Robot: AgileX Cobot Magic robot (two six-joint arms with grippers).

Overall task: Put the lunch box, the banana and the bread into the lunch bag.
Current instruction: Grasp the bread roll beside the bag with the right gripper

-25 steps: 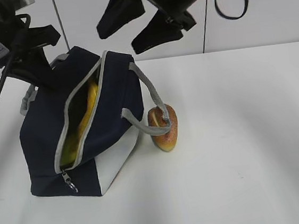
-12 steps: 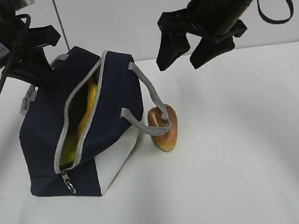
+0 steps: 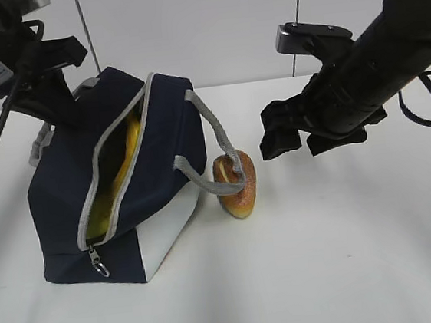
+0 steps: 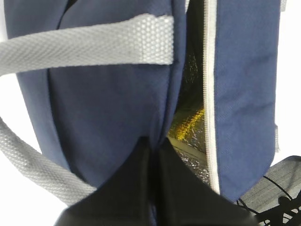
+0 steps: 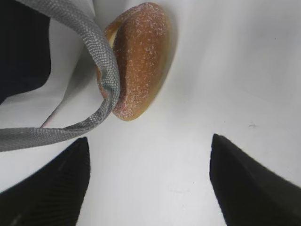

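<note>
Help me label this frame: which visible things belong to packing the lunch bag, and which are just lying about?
Belongs to the job:
- lunch bag, unzipped
- banana, inside it
- bread, on the table beside the bag
- right gripper, open
- left gripper, shut on the bag's fabric

Lying about:
- nothing visible

From my right wrist camera I see the bread lying on the white table, its speckled golden-brown crust facing me. A grey handle of the lunch bag loops across the roll's left side, touching it. The bag's navy fabric fills the upper left corner. The right gripper hangs with its 2 dark fingertips spread wide apart, clear of the bread.
</note>
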